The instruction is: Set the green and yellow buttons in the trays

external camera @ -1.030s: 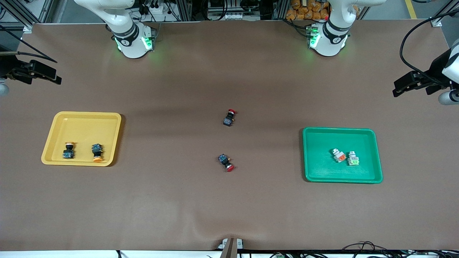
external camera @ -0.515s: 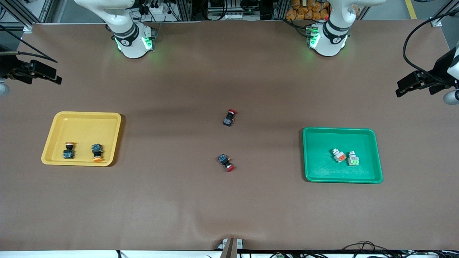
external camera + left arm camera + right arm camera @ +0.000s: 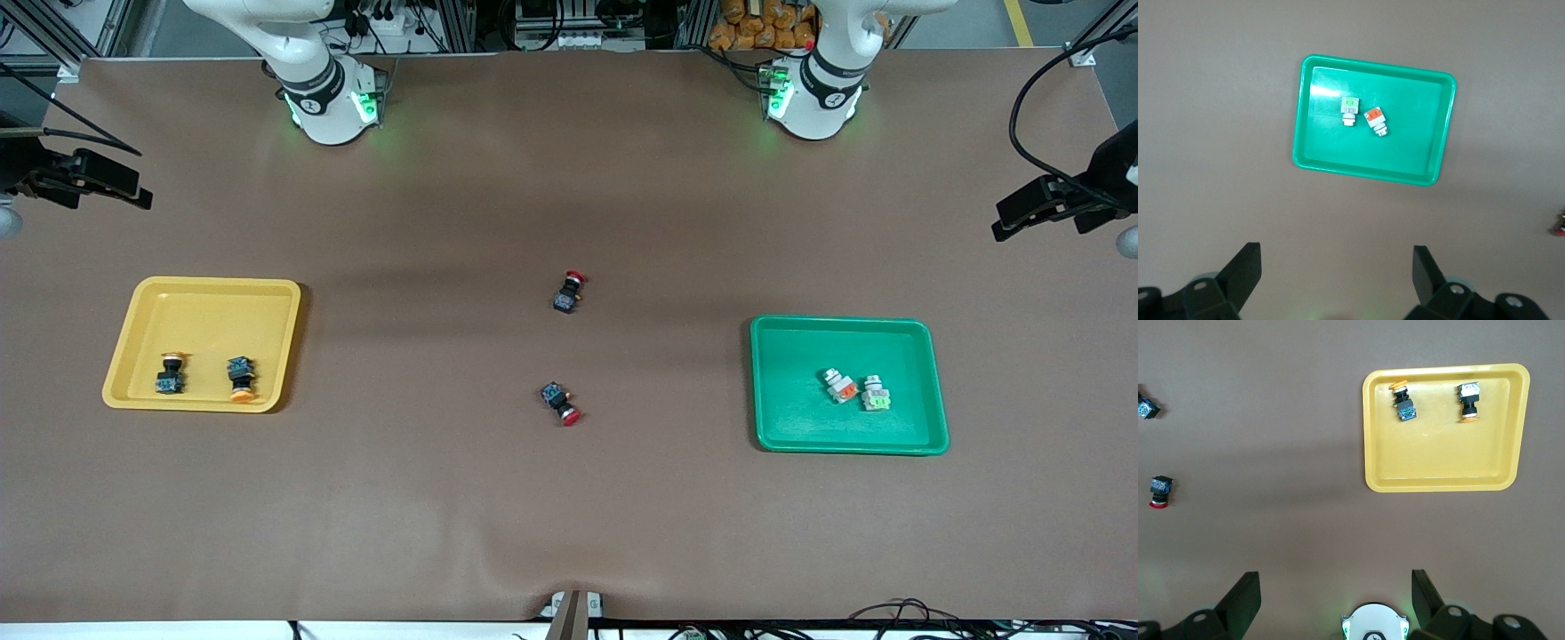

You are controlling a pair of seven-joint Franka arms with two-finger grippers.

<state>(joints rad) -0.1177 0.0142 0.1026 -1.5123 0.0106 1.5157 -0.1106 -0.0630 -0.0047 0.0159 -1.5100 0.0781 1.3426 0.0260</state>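
Hanging spread and empty, the left gripper and right gripper fingers sit high over the bench. Any further reach risks grabbing the red-capped switches mid-frame. Yellow tray, frame left, holds both yellow buttons; green tray, frame right, both whitish ones.

Brown table w/ yellow tray, green tray, 2 red-capped switches.
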